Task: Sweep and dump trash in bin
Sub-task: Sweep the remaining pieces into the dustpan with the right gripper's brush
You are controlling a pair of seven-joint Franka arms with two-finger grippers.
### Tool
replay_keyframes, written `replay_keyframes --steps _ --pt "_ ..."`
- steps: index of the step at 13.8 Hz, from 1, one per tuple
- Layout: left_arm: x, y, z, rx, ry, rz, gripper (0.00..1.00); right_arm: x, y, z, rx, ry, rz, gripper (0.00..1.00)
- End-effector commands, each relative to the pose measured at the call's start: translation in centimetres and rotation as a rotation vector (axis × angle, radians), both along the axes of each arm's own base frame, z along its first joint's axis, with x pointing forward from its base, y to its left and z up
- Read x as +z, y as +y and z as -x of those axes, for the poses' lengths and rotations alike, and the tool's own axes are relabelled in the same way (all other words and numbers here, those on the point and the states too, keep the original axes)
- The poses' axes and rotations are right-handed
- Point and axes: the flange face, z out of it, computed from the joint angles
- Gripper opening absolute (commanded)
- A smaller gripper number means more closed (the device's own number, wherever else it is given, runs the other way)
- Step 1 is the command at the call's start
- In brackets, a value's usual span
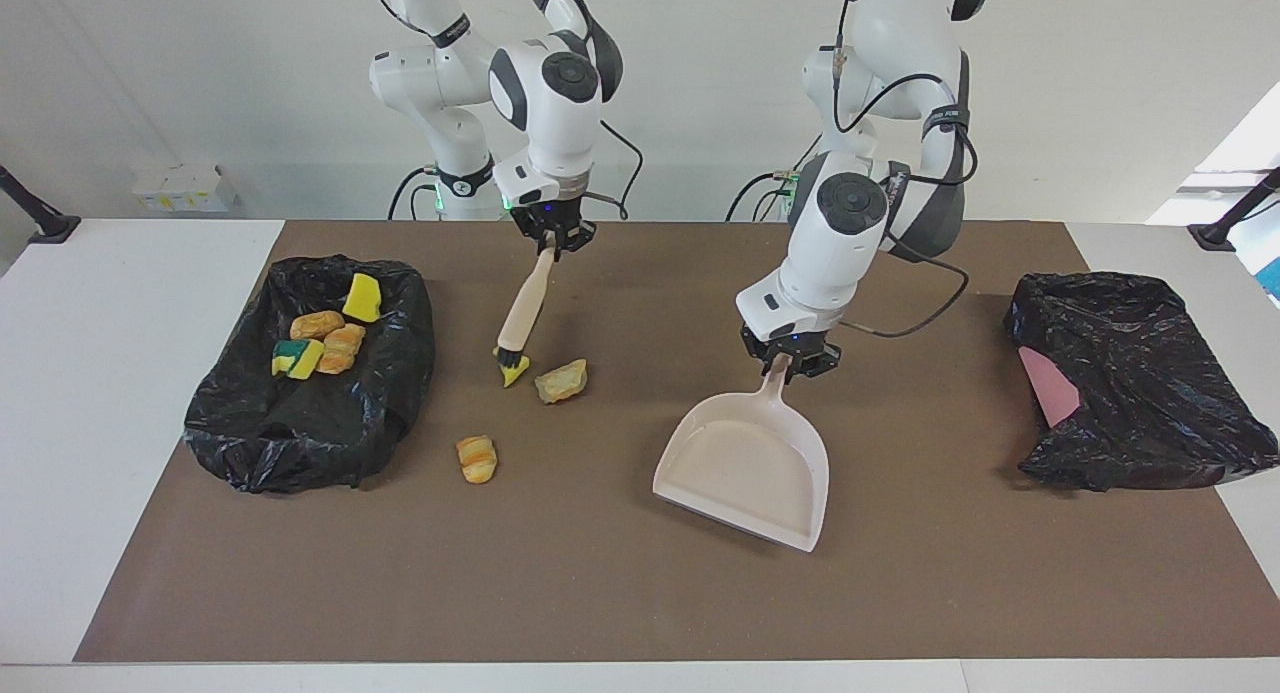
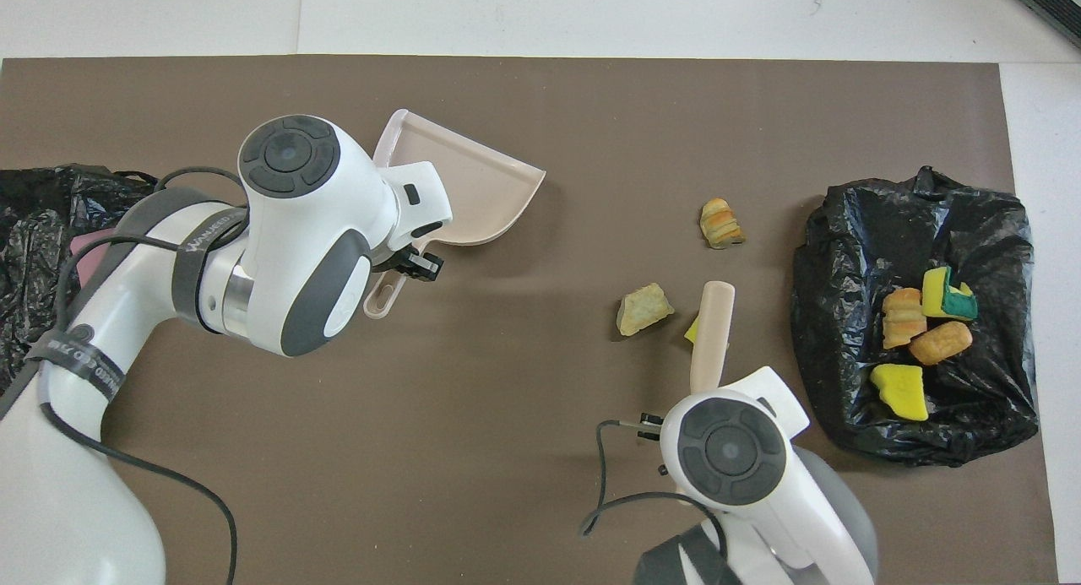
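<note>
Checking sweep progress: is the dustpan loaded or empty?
Empty. The dustpan's tray shows only bare beige inside; no trash lies in it.

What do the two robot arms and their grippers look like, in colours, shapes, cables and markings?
Both arms are glossy white with rounded shells and dark grey joint sections. Each wrist ends in a round dark grey cap with ring-shaped buttons. The left gripper and the right gripper are small and black. Black cables loop along both forearms, and a black band with pale lettering wraps the left forearm. Green lights glow at the bases.

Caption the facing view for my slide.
Right end effector holds brush above a yellow sponge chunk; left end effector holds tilted dustpan.
</note>
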Motion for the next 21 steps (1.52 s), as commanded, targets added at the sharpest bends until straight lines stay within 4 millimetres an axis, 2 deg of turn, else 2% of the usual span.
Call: replay_keyframes --steps 1,2,5,8,9,11,15,17,18,21 --pt "0.8 1.0 0.7 -0.159 0.030 -0.015 0.00 -0.3 -4.0 -5.7 0.086 0.030 -0.004 0.00" --pt "0.8 1.0 0.8 -0.248 0.032 -0.015 0.00 -0.1 -5.1 -7.5 0.128 0.031 -0.005 0.00" --pt "0.3 1.6 1.7 -0.463 0.047 -0.013 0.00 -0.7 -6.1 -12.5 0.181 0.019 0.026 0.00" --pt "-1.3 1.9 5.0 -0.629 0.060 -0.025 0.00 -0.4 -10.2 -17.1 0.254 0.015 0.020 0.00" --pt "-1.6 2.2 5.8 -0.666 0.059 -0.035 0.00 -0.2 -10.8 -17.9 0.280 0.016 0.012 0.00" --pt "-2.0 0.8 7.8 -0.737 0.063 -0.036 0.00 -2.0 -11.1 -18.8 0.333 0.034 0.045 0.00" --pt "-1.9 -1.3 10.6 -0.813 0.064 -0.067 0.00 -5.8 -10.9 -18.2 0.401 0.132 0.031 0.00" --pt "-3.1 -2.8 12.3 -0.802 0.064 -0.074 0.00 -7.2 -10.5 -16.4 0.412 0.180 0.030 0.00" --pt "-4.0 -3.3 13.0 -0.767 0.056 -0.076 0.00 -7.1 -10.4 -15.5 0.430 0.203 0.039 0.00" --pt "-4.8 -4.0 13.7 -0.719 0.043 -0.079 0.00 -7.9 -10.2 -11.7 0.508 0.302 0.044 0.00"
